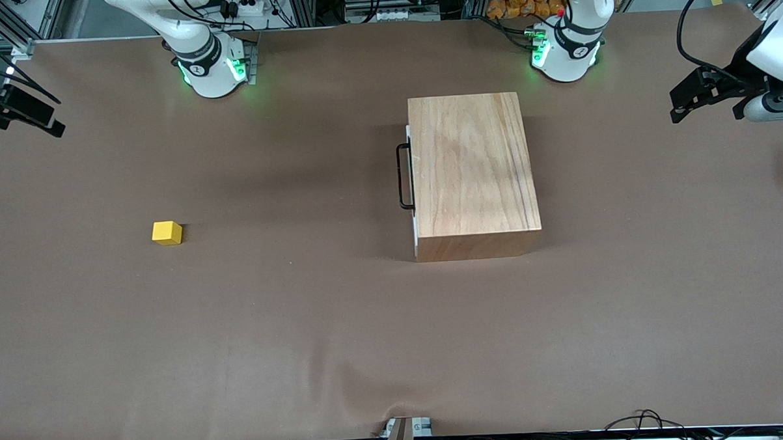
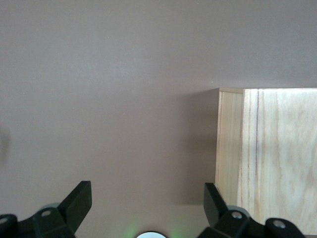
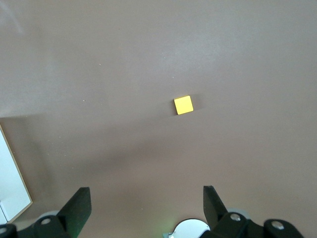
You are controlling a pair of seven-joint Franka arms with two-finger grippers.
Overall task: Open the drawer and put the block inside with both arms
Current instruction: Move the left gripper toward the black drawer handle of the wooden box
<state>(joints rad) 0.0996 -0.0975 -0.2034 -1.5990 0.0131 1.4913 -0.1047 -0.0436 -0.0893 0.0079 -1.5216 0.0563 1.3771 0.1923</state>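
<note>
The drawer's white front panel [image 1: 411,180] sits flush in the large light-wood box [image 1: 471,171], and its black bar handle [image 1: 403,176] faces the right arm's end of the table. The small yellow block [image 1: 166,232] [image 3: 183,104] lies alone on the brown table toward that end. My left gripper [image 1: 677,106] [image 2: 147,186] hangs open and empty, high over the left arm's end, with the box's corner [image 2: 267,158] below it. My right gripper [image 1: 49,121] [image 3: 146,191] hangs open and empty, high over the right arm's end. The drawer's panel [image 3: 10,183] shows at the right wrist view's edge.
Both arm bases [image 1: 210,67] [image 1: 565,51] glow green along the table's edge farthest from the front camera. Brown paper covers the table [image 1: 395,324], wrinkled near the front camera's edge. Cables and frame rails run along the table's rim.
</note>
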